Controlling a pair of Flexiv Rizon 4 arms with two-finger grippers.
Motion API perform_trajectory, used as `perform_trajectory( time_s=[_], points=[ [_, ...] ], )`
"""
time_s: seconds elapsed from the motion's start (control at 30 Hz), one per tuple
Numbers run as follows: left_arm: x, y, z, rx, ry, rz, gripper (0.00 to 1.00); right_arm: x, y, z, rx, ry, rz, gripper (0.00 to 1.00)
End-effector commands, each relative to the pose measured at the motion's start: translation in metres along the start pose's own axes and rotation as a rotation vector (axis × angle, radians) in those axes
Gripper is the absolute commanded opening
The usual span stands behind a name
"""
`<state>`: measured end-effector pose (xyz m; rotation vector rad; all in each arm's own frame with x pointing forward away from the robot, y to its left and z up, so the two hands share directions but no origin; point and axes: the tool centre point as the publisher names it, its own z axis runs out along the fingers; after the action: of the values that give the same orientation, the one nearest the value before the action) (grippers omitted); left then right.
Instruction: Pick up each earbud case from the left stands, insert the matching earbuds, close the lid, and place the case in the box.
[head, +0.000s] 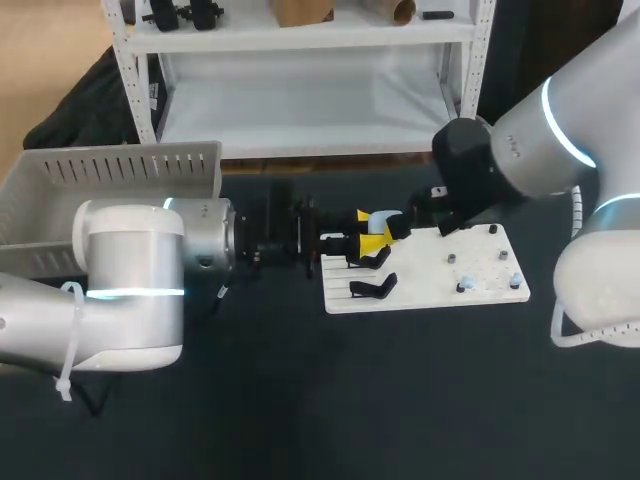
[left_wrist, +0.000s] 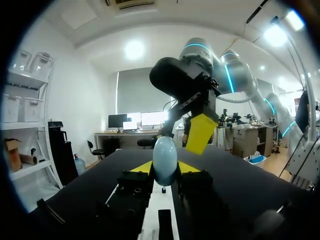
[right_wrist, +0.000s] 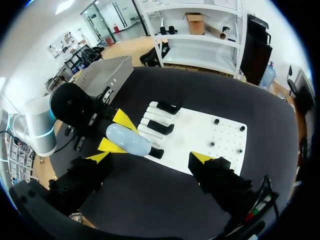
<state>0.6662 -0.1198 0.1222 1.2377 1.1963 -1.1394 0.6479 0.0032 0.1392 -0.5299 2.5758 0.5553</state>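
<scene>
- Head view: left jaws clamp the pale blue earbud case (head: 386, 222) from both sides, off the tabletop (head: 300, 400), over the left end of the white stand board (head: 480, 290).
- Right wrist view: right jaws are spread wide and grip nothing, just above the case.
- Grey box (head: 110, 175) sits left of the board.
</scene>
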Motion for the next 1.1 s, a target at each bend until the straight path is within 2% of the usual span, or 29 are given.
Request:
perform_trajectory(
  time_s=[0.03, 0.77, 1.0, 1.1],
  points=[
    [0.000, -0.002, 0.000, -0.006, -0.002, 0.002, 0.00, -0.002, 0.001, 0.003, 0.014, -0.004, 0.004, 1.00],
    [0.000, -0.002, 0.000, -0.006, -0.002, 0.002, 0.00, -0.013, -0.008, 0.000, 0.048, -0.018, 0.017, 1.00],
    [0.000, -0.002, 0.000, -0.006, -0.002, 0.002, 0.00, -0.020, -0.010, -0.014, 0.050, -0.054, 0.024, 1.00],
    [0.000, -0.002, 0.000, -0.006, -0.002, 0.002, 0.00, -0.020, -0.017, -0.026, 0.076, -0.069, 0.007, 1.00]
  ],
)
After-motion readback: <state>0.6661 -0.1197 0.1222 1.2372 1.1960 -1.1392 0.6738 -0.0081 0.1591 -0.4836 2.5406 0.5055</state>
